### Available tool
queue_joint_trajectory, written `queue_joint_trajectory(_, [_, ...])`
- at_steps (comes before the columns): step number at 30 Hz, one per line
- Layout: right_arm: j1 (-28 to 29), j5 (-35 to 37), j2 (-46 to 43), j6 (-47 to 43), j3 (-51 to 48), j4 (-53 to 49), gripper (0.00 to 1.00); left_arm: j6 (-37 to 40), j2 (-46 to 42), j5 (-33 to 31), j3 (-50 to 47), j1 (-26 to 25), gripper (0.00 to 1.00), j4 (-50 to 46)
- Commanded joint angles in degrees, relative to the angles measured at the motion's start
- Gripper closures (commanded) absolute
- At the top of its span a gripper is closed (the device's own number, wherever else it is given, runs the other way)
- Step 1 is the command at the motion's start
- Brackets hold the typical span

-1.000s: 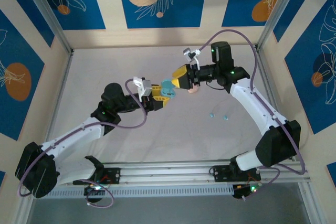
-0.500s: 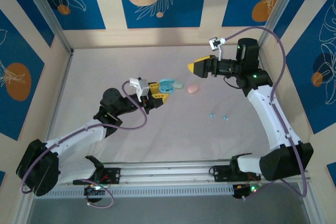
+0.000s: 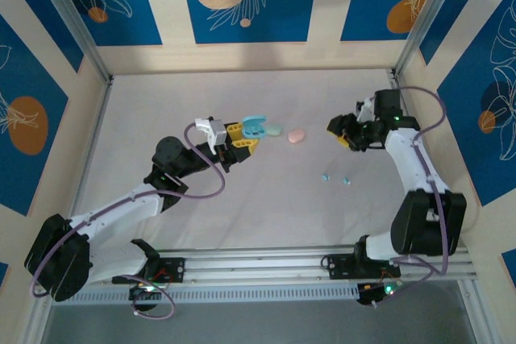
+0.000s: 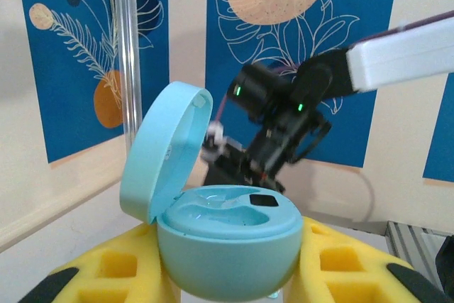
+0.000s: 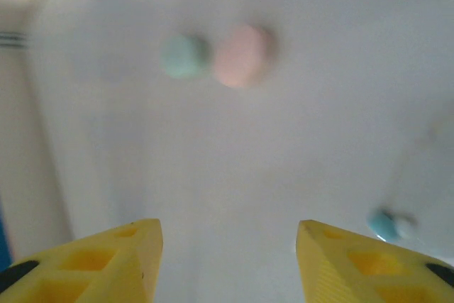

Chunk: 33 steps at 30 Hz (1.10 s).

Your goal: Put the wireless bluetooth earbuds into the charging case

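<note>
My left gripper (image 3: 244,138) is shut on a light blue charging case (image 3: 255,126), held off the table with its lid (image 4: 159,150) swung open to the back. In the left wrist view the case body (image 4: 227,246) sits between my yellow fingers (image 4: 113,271), its moulded hollows and a dark square facing up. Two tiny light blue earbuds (image 3: 326,176) (image 3: 347,180) lie on the table right of centre. My right gripper (image 3: 343,130) hangs open above and behind them, holding nothing. In the right wrist view one earbud (image 5: 386,225) lies just beyond the right finger (image 5: 355,260).
A mint case (image 3: 274,129) and a pink case (image 3: 297,135) lie shut on the white table (image 3: 242,215) between the two grippers, blurred as the mint case (image 5: 184,56) and pink case (image 5: 242,54) in the right wrist view. Patterned walls and metal posts (image 3: 76,26) enclose the table.
My right gripper left the blue case, swung far right, then dropped toward the table near the earbuds. My left gripper kept the open case and shifted slightly back.
</note>
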Motion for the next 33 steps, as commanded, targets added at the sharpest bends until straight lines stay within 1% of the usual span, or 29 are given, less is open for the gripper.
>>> queue_joint_trajectory(1, [2.3,6.8,1.4,-2.9,-2.4,-5.1,0.47,0.6,-2.1,-0.9,0.0,-0.7,0.73,1.8])
queue_joint_trajectory(6, [4.8,7.1,7.8,-6.9,-2.0,-4.0,0.47,0.9,-3.2,-1.1,-0.1,-0.7,0.72,0.3])
queue_joint_trajectory(10, [7.6,12.5,13.3,-9.1,0.7,-4.8,0.46,1.0,-3.6,-1.3,-0.1,-0.8,0.72,-0.7])
queue_joint_trajectory(12, [7.6,13.5,15.9,-9.1,1.7,-4.5,0.45,0.9,-3.7,-1.2,-0.1,-0.7,0.72,-0.9])
queue_joint_trajectory(14, [7.5,13.2,18.4,-9.0,2.3,-3.6,0.41,1.0,-3.8,-1.2,0.0,-0.7,0.72,-1.1])
queue_joint_trajectory(16, [7.5,12.3,20.3,-9.0,2.8,-3.1,0.4,1.0,-3.9,-1.1,0.1,-0.9,0.72,-1.4])
queue_joint_trajectory(20, [7.5,10.1,22.2,-9.1,3.1,-1.3,0.38,1.4,-4.2,-1.3,0.1,-0.9,0.72,-2.2])
queue_joint_trajectory(25, [7.6,11.3,23.8,-9.3,3.2,-2.3,0.38,1.6,-3.9,-1.2,0.3,-0.8,0.72,-2.6])
queue_joint_trajectory(33, [8.4,12.0,22.6,-8.9,1.7,-4.8,0.39,1.9,-3.5,-1.5,0.6,-0.8,0.72,-2.8])
